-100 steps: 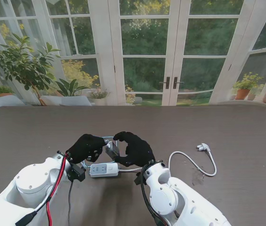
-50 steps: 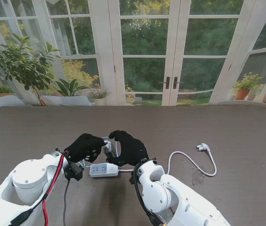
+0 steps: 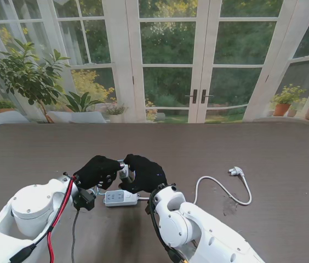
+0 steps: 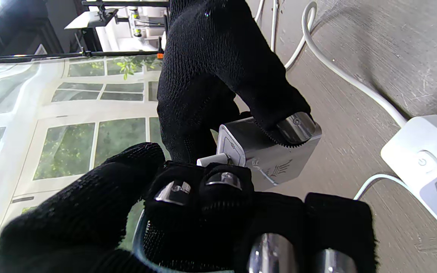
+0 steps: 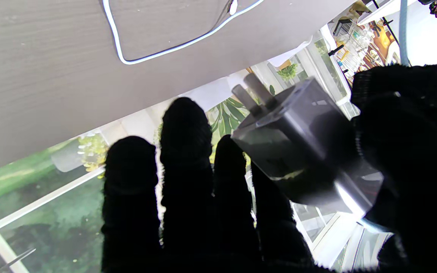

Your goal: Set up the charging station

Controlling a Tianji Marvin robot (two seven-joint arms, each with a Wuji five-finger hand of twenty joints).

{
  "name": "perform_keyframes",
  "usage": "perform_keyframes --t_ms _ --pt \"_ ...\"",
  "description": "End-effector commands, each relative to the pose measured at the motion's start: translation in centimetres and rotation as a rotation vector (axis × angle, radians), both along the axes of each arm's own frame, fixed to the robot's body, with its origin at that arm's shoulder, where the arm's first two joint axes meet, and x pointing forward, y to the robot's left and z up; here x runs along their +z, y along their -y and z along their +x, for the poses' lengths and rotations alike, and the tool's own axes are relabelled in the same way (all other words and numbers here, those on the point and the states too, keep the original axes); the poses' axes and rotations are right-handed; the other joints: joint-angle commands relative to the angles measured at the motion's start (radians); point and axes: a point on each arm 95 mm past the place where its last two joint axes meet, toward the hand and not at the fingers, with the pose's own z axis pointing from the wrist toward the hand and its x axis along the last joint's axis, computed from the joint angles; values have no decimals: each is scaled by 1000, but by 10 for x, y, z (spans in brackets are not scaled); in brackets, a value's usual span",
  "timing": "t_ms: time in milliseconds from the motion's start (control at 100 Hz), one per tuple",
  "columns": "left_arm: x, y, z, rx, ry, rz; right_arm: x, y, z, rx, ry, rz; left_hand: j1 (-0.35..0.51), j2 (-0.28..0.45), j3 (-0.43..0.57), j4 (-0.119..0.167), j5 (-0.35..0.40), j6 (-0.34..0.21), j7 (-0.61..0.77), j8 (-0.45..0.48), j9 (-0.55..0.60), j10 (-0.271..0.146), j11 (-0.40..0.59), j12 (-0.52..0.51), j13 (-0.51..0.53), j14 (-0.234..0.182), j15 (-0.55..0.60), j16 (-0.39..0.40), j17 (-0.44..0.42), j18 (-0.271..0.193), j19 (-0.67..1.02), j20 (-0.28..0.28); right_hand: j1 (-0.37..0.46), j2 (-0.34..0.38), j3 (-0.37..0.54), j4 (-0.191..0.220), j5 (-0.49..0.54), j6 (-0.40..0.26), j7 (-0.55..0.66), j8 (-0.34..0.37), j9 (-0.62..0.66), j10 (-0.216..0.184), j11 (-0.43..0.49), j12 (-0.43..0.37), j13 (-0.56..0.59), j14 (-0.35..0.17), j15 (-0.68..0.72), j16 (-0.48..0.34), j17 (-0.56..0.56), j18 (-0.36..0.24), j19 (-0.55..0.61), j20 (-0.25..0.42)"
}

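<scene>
My two black-gloved hands meet just above the white power strip [image 3: 120, 198], near the table's front. The right hand [image 3: 146, 172] is part open around a grey charger adapter [image 3: 124, 171]. Its thumb is at the adapter's [image 4: 268, 151] side. The adapter [image 5: 298, 140] points its two prongs [image 5: 252, 94] away from the palm. The left hand [image 3: 97, 171] pinches a small white cable connector [image 4: 212, 160] against the adapter's end face. How deep the connector sits is hidden by the fingertips [image 4: 222, 182]. The strip [image 4: 427, 167] lies flat, sockets up, close beside both hands.
The strip's white cord [image 3: 220, 189] loops to the right and ends in a wall plug [image 3: 235, 171] lying on the dark wooden table [image 3: 253, 148]. Red and black cables [image 3: 61, 219] run along my left arm. Glass doors and plants stand beyond the far edge.
My right hand has moved leftward toward the adapter at the left hand's fingertips, closing the gap. The right arm swung left with it. The strip and cord stayed put.
</scene>
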Motion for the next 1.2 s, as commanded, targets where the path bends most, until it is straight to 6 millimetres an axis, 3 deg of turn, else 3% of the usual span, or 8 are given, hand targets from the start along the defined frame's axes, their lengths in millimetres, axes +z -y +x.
perform_keyframes --t_ms 0,280,450,750,980,1030,1060,1190 --pt "3 3 -1 -23 -2 -1 -1 -3 -2 9 -10 -8 -16 -36 -11 28 114 89 84 5 62 -3 133 4 -11 -69 72 -16 52 -236 269 -7 3 5 -1 19 -4 -23 28 33 5 -23 19 20 34 -14 21 18 8 -20 51 21" --pt "4 2 -3 -18 -15 18 3 1 -1 -4 -5 -70 -15 -33 -14 26 114 88 83 4 63 -1 131 4 -11 -69 73 -18 51 -233 269 -9 -25 18 -40 17 -39 -95 -22 29 -143 -16 37 56 -31 -38 49 40 -19 -25 45 32" --pt "3 2 -4 -19 -20 20 2 1 -1 -2 -12 -71 -15 -34 -14 26 114 88 82 4 63 0 129 4 -11 -70 72 -19 51 -232 269 -11 19 32 -25 25 31 -88 38 79 -6 -49 126 163 44 -39 94 47 36 -13 62 30" --pt "3 2 -5 -31 -32 20 -1 -2 -2 6 -24 -76 -13 -32 -16 23 114 87 78 3 63 1 127 3 -11 -70 72 -21 51 -226 269 -13 24 0 -18 23 15 -85 7 64 22 -54 63 149 56 -33 90 52 42 -8 72 33" --pt "3 3 -6 -33 -31 17 -3 -5 -2 1 -21 -76 -14 -29 -18 21 114 87 78 3 63 1 125 3 -11 -72 72 -22 51 -224 269 -14 111 65 9 46 210 -82 62 78 272 -67 64 137 208 -21 99 48 154 15 108 26" --pt "3 3 -6 -34 -32 15 -4 -6 -1 -3 -21 -72 -13 -27 -17 20 114 87 78 3 63 1 125 3 -11 -72 72 -22 51 -224 269 -15 153 61 2 -70 239 -104 136 -81 328 -63 50 149 231 -14 97 62 174 25 114 13" --pt "3 3 -6 -36 -33 12 -4 -6 -1 -4 -20 -70 -12 -28 -19 20 114 87 77 2 63 1 125 3 -11 -72 72 -22 50 -223 269 -15 175 63 -5 -100 253 -123 165 -118 358 -64 44 150 232 -13 110 73 185 26 115 11" --pt "3 3 -7 -39 -35 9 -5 -6 -1 -3 -17 -72 -11 -27 -20 19 114 86 75 2 63 1 125 4 -11 -73 72 -22 50 -221 269 -16 209 85 -12 -116 309 -174 230 -169 453 -64 21 165 234 -15 162 98 226 33 118 5"
